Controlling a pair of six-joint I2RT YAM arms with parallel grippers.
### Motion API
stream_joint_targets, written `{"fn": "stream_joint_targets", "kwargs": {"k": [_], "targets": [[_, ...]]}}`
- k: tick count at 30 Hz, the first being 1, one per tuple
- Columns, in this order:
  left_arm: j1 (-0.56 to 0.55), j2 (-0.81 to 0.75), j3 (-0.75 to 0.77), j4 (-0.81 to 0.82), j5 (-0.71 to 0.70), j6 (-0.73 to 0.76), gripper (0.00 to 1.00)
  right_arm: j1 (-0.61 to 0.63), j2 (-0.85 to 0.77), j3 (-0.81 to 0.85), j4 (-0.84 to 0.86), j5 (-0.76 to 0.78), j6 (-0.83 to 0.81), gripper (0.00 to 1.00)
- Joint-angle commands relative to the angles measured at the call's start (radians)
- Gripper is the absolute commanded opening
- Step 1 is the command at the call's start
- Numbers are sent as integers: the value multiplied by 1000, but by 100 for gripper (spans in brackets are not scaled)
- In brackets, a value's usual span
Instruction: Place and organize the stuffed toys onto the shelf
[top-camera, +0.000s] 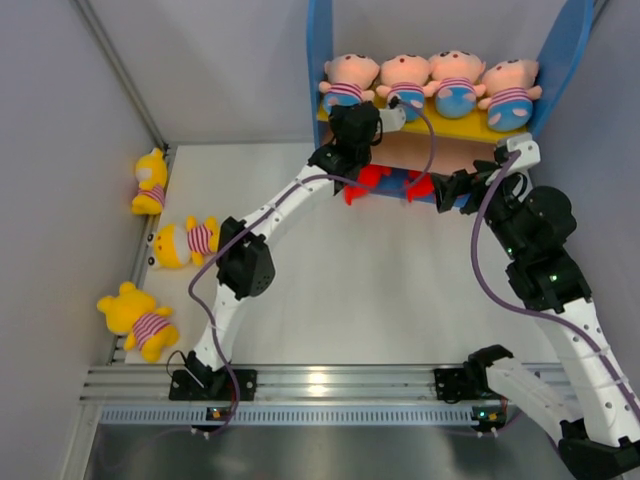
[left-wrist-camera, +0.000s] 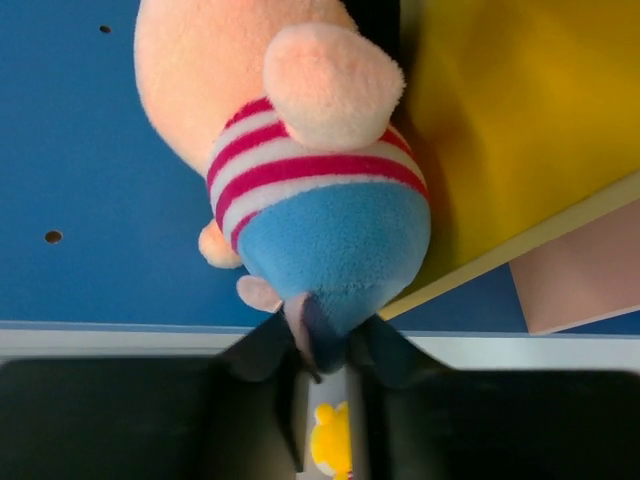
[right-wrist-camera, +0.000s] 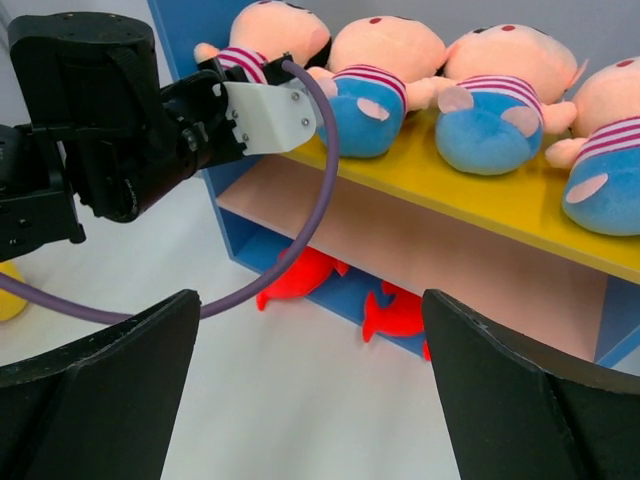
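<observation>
The shelf (top-camera: 318, 50) stands at the back with several boy dolls in a row on its yellow board (top-camera: 470, 125). My left gripper (top-camera: 357, 122) is at the board's left end, shut on the blue shorts of the leftmost boy doll (left-wrist-camera: 300, 170); the fingers (left-wrist-camera: 262, 352) pinch its bottom edge. Red sharks (top-camera: 370, 180) lie on the blue base and also show in the right wrist view (right-wrist-camera: 300, 275). My right gripper (right-wrist-camera: 310, 300) is open and empty, hovering in front of the shelf's lower right (top-camera: 455, 190). Three yellow figures (top-camera: 185, 242) lie on the table at far left.
A grey wall and metal rail (top-camera: 150, 260) run along the left by the yellow figures. The left arm's purple cable (right-wrist-camera: 300, 230) loops in front of the shelf. An aluminium rail (top-camera: 320, 385) carries both arm bases at the near edge.
</observation>
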Motion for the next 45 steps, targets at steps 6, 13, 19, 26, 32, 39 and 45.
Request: {"fn": "stream_joint_targets", "kwargs": {"k": [6, 13, 19, 26, 32, 39, 45], "targets": [[33, -142, -114, 63, 47, -118, 62, -16, -25, -13, 10, -51, 34, 95], [21, -257, -237, 60, 56, -161, 73, -16, -22, -7, 9, -86, 47, 95], [-56, -412, -340, -49, 31, -273, 99, -16, -22, -13, -2, -108, 63, 95], [-140, -651, -539, -118, -5, -413, 99, -14, -13, -16, -5, -120, 57, 96], [-131, -806, -722, -176, -41, -448, 99, -14, 16, 7, -27, -168, 55, 99], [324, -1015, -975, -440, 273, -645, 96, -13, 30, -28, -27, -269, 55, 99], [721, -1066, -1227, -479, 560, -623, 98, 6, 46, -92, 48, -295, 70, 99]]}}
